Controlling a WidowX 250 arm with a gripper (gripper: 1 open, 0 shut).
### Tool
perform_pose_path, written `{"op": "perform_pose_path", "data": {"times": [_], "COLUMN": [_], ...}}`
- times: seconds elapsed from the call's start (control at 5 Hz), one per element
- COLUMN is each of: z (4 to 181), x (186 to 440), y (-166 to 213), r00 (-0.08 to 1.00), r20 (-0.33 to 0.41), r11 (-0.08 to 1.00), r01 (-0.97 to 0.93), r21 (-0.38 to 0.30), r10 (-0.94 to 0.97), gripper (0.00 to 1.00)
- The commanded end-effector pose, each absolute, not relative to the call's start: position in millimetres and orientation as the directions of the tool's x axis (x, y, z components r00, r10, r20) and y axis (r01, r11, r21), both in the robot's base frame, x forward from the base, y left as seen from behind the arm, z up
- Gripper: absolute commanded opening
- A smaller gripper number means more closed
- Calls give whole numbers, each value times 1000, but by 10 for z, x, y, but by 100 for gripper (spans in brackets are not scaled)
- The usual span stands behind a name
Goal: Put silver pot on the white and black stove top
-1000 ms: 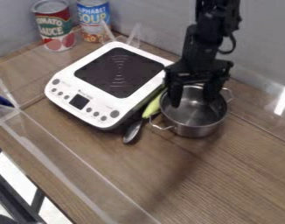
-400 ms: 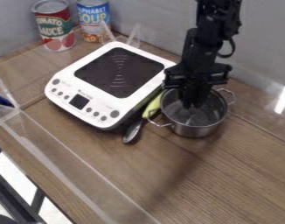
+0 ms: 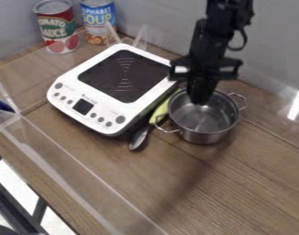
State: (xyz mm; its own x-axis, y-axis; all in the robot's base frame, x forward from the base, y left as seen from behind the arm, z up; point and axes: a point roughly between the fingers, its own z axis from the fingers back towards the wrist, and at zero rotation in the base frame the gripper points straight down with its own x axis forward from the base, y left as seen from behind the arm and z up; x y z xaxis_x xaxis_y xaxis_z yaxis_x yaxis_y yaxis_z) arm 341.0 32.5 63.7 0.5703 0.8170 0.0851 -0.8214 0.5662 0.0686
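The gripper (image 3: 197, 95) points straight down with its fingers drawn together, over the far side of the silver pot (image 3: 204, 118). Whether the fingertips pinch the rim is hard to make out; they merge into one dark shape. The pot sits on the wooden table (image 3: 226, 184), near the right edge, just beside the white and black stove top (image 3: 116, 80). Its interior looks empty. A spoon (image 3: 141, 138) and a yellow-green item (image 3: 160, 112) lie between them, partly hidden. Two tin cans (image 3: 57, 24) stand at the far left corner.
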Motion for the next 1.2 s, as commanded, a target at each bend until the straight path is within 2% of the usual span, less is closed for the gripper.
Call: {"op": "perform_pose_path", "data": {"times": [0.0,0.2,1.0], "z": [1278,1213,736], "x": [3511,3478,3450], "y": [484,424,169], "r00": [568,573,566], "r20": [147,155,145], "r11": [577,585,574], "r01": [-816,-810,-818], "r21": [-23,-41,-24], "r10": [810,805,812], "gripper": [0,100,100]}}
